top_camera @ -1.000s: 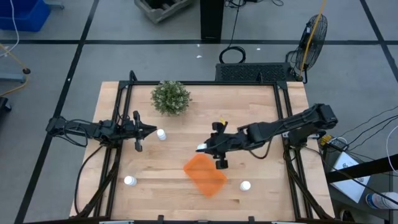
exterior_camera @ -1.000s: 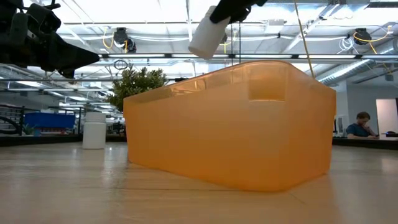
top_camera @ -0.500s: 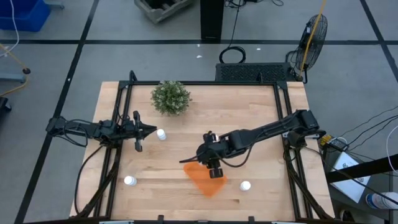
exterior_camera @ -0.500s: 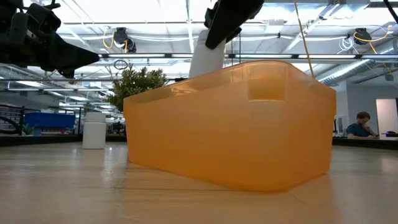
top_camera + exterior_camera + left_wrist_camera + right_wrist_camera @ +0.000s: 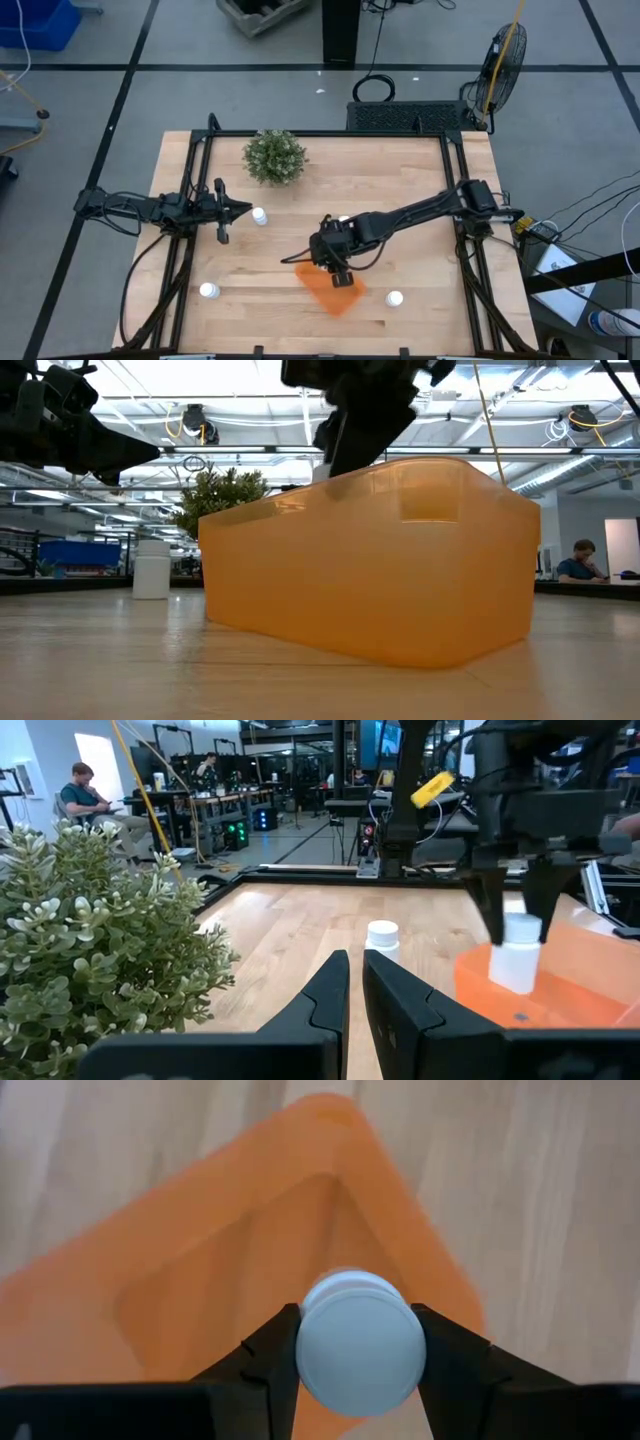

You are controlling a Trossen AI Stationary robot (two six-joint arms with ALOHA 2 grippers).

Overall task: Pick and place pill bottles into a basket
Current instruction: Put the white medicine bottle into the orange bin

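Wooden table (image 5: pixel 400 190): potted green plant (image 5: pixel 274 157) near its far edge. Orange basket (image 5: pixel 331 284) lies near the front edge, centre. Right gripper (image 5: pixel 330 256) sits directly over the basket's far corner, fingers clamped on a white pill bottle (image 5: pixel 358 1342) held upright above the basket floor. Left gripper (image 5: pixel 243 209) waits at the left side, fingers nearly together, holding nothing; a pill bottle (image 5: pixel 260 215) stands just beside its tip. Two further bottles (image 5: pixel 394 298) stand apart: front left (image 5: pixel 208 291) and right of the basket.
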